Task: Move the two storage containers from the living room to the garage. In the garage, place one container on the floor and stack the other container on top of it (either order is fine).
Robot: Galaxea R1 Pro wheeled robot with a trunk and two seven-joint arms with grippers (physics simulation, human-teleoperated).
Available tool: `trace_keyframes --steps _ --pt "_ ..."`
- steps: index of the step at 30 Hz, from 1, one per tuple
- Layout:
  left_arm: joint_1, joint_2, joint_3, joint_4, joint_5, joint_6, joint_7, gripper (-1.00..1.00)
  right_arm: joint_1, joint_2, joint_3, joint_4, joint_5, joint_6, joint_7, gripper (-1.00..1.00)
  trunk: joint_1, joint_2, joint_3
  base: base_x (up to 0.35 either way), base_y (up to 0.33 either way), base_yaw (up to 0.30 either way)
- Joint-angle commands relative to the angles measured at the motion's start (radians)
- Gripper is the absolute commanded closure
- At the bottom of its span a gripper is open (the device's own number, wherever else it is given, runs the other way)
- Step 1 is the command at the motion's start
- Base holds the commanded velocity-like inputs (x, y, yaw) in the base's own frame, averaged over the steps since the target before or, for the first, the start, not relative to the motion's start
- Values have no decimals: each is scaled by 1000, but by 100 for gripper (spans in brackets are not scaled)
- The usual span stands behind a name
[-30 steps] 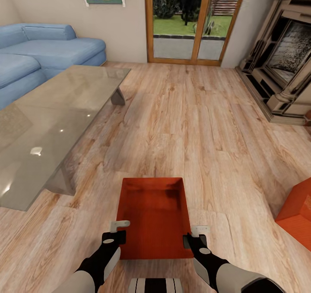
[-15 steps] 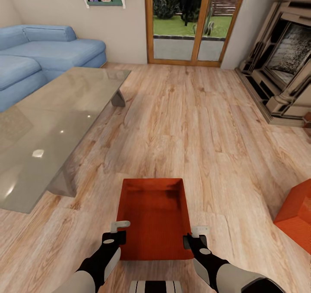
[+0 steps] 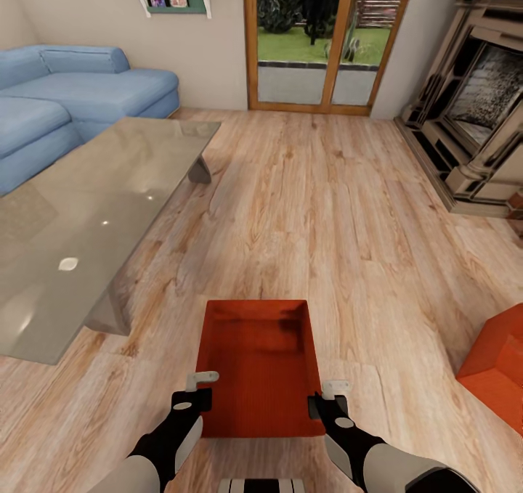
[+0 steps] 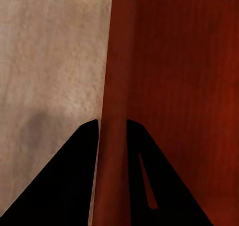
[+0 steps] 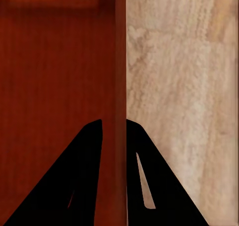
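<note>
Our left end effector (image 3: 202, 381) and right end effector (image 3: 335, 388) each pinch a side wall of the storage container (image 3: 259, 366). Our view shifted slightly; open plank floor (image 3: 319, 210) ahead, second container (image 3: 497, 369) right.

- Container (image 3: 256, 366): matt orange-red, faint fine ribbing inside, plastic-looking.
- Second container (image 3: 497, 373): same matt orange-red.
- Floor (image 3: 327, 210): light wood planks, strong grain, low sheen.
- Table (image 3: 80, 224): smooth glossy glass with light spots.
- Sofa (image 3: 87, 90): soft blue cloth.
- Fireplace (image 3: 479, 123): rough stone.
- Fingers (image 4: 74, 186): plain matt black.
</note>
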Motion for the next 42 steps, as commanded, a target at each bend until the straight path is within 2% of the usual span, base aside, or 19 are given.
trace_keyframes --steps 1,42 --pt "0 6 -4 -1 -2 9 16 100 -1 -2 -16 0 -19 -8 -7 100 -4 7 3 0 0 0" --pt "0 8 -2 -1 4 8 13 100 -1 1 -16 2 -17 -11 -14 100 -161 294 131 0 0 0"
